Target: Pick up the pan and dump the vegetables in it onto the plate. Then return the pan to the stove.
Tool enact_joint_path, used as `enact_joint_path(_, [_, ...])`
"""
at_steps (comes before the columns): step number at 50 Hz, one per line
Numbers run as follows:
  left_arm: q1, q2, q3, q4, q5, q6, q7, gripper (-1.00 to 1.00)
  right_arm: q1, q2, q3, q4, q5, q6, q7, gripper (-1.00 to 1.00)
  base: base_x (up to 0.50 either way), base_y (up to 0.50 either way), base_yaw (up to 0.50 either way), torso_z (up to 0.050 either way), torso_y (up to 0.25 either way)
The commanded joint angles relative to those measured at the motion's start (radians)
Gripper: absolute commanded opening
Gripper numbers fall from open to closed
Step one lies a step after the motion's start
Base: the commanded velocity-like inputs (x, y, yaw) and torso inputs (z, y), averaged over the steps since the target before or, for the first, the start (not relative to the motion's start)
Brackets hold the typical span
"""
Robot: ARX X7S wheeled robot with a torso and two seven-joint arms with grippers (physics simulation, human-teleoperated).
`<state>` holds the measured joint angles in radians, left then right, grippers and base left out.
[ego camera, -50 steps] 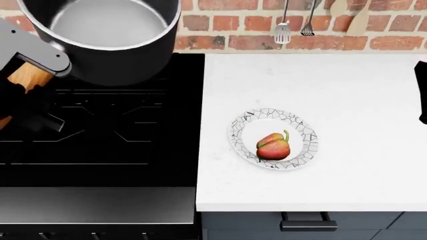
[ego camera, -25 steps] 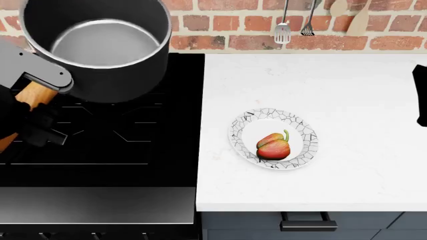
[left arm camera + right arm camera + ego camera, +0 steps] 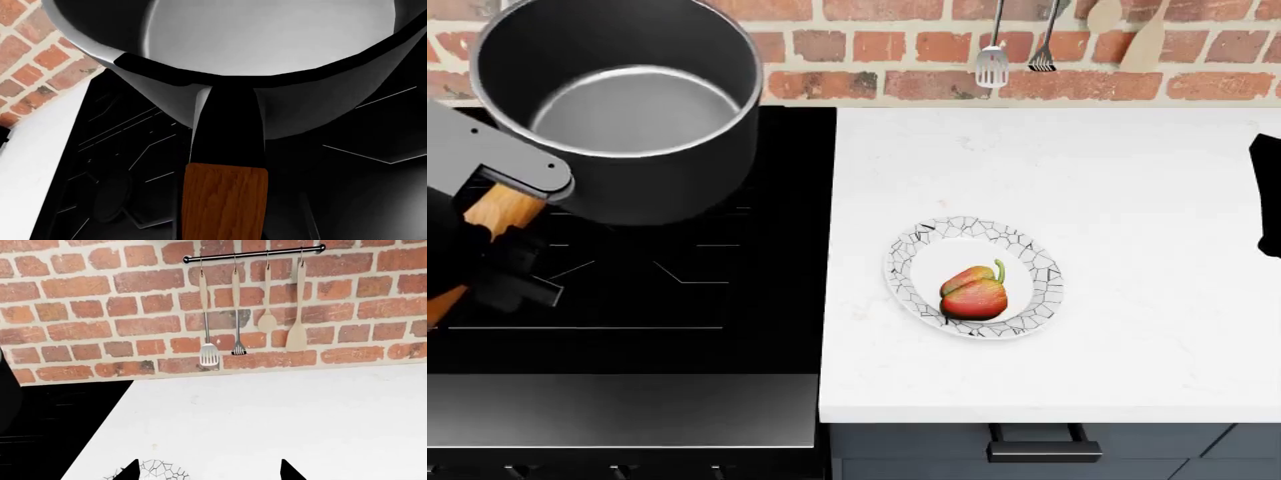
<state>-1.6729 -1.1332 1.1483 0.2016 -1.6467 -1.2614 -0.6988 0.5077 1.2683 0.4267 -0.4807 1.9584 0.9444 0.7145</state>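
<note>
Return step in hand. The stove (image 3: pixel 627 290) lies below the pan (image 3: pixel 627 110), which my left tool (image 3: pixel 501 270) grips by its handle, empty. The plate (image 3: pixel 974 277) on the table (image 3: pixel 1121 200) carries the vegetables (image 3: pixel 974 292). Next: lower level onto the grate, then release. My right tool (image 3: pixel 210 472) stands open, idle.

Wall: red brick wall (image 3: pixel 100 320) ran behind.
Rail: black rail (image 3: pixel 253 253) held hanging utensils (image 3: pixel 209 315).
Surface: white surface (image 3: pixel 1148 200) topped dark drawers (image 3: pixel 1041 445).

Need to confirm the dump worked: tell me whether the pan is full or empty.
Empty: the pan shows only bare grey floor; the pepper lies on the plate.
</note>
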Motion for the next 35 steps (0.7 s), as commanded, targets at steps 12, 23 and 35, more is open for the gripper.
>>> enact_joint_path(12, [0.005, -0.003, -0.004, -0.038, 0.031, 0.008, 0.001, -1.0, -0.009, -0.015, 0.014, 0.004, -0.015, 0.012, -0.009, 1.0, 0.0, 0.0, 0.0, 0.0, 0.001])
enact_joint_path(23, [0.03, -0.002, 0.017, -0.073, 0.104, 0.029, 0.068, -1.0, -0.014, -0.015, 0.021, -0.004, -0.001, 0.013, 0.005, 1.0, 0.0, 0.0, 0.0, 0.0, 0.001])
enact_joint_path(35, [0.04, -0.005, 0.018, -0.072, 0.081, 0.027, 0.047, -1.0, -0.018, -0.02, 0.025, -0.004, -0.006, 0.018, 0.003, 1.0, 0.0, 0.0, 0.0, 0.001, 0.001])
